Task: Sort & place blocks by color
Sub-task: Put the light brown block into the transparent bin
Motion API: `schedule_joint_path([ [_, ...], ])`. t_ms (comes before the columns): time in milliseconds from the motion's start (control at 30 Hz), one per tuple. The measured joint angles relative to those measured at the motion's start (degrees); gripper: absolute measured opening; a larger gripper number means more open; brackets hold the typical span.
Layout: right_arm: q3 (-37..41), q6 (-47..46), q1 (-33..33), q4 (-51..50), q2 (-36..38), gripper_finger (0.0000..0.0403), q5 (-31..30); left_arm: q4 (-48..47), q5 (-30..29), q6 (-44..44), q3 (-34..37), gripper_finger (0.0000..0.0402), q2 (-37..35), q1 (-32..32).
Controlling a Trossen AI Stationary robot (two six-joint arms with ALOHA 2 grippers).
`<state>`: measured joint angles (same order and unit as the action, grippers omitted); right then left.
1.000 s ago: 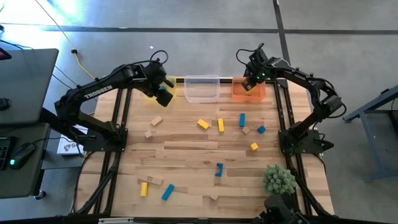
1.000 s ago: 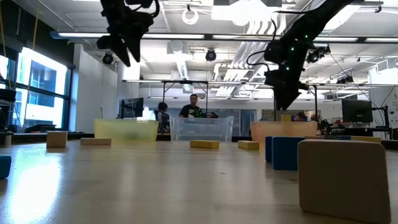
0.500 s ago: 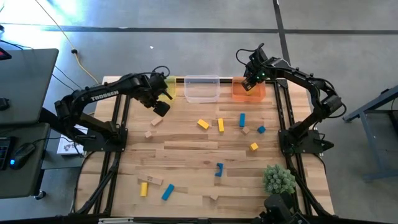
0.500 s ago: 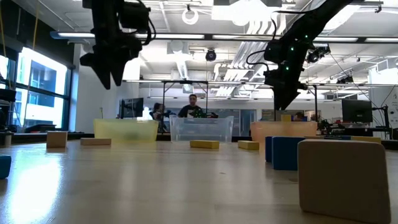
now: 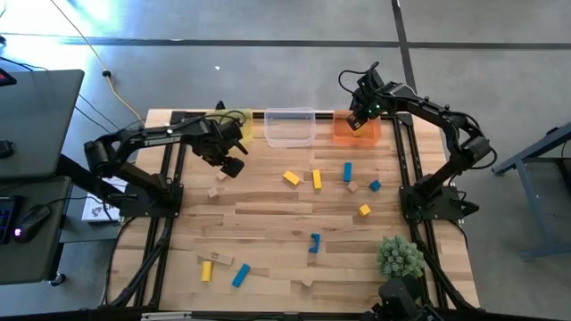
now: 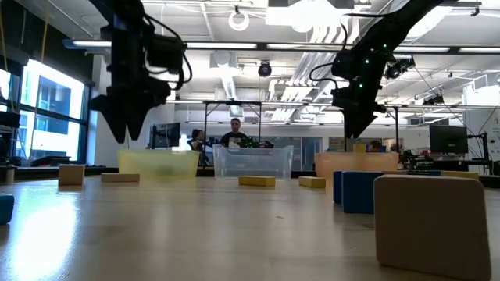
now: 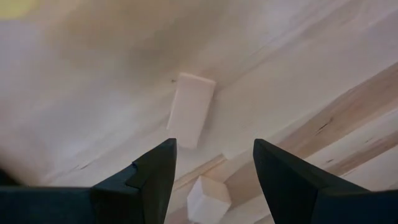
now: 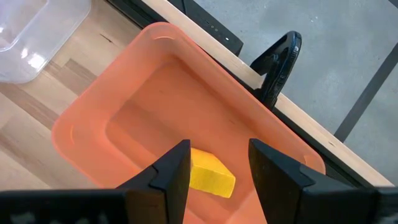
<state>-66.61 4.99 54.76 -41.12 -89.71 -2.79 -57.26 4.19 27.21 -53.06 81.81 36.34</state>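
While both arms sit toward the counter's (image 5: 268, 214) far edge, we note pale plank wood with blocks (image 5: 317, 179) scattered across it, blue, yellow and tan, most near the middle and some toward the near edge. The left tool (image 5: 234, 167) hangs with fingers spread above a tan bar (image 7: 191, 110) and a tan cube (image 7: 208, 197), touching neither. The right tool (image 8: 217, 171) hovers parted over the orange bin (image 8: 149, 118), where a yellow block (image 8: 210, 174) lies. A grey concrete floor (image 5: 268, 62) surrounds the counter; beyond it, an open workshop with ceiling lights and a person (image 6: 235, 134) behind the clear bin (image 6: 253, 161).
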Motion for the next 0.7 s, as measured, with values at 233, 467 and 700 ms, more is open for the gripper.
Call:
schedule_joint_path([
  [233, 0.0, 0.0, 0.0, 0.0, 0.0, 0.0152, 0.0, 2.4, -0.2, -0.4, 0.6, 0.0204, 6.4, -0.2],
  [467, 0.0, 0.0, 0.0, -0.1, 0.0, 0.0152, 0.0, 2.4, -0.3, -1.9, 0.6, 0.0205, 12.3, -0.2],
  [700, 0.0, 0.0, 0.0, -0.1, 0.0, 0.0152, 0.0, 2.6, -0.2, -1.9, 0.7, 0.0202, 17.0, -0.2],
])
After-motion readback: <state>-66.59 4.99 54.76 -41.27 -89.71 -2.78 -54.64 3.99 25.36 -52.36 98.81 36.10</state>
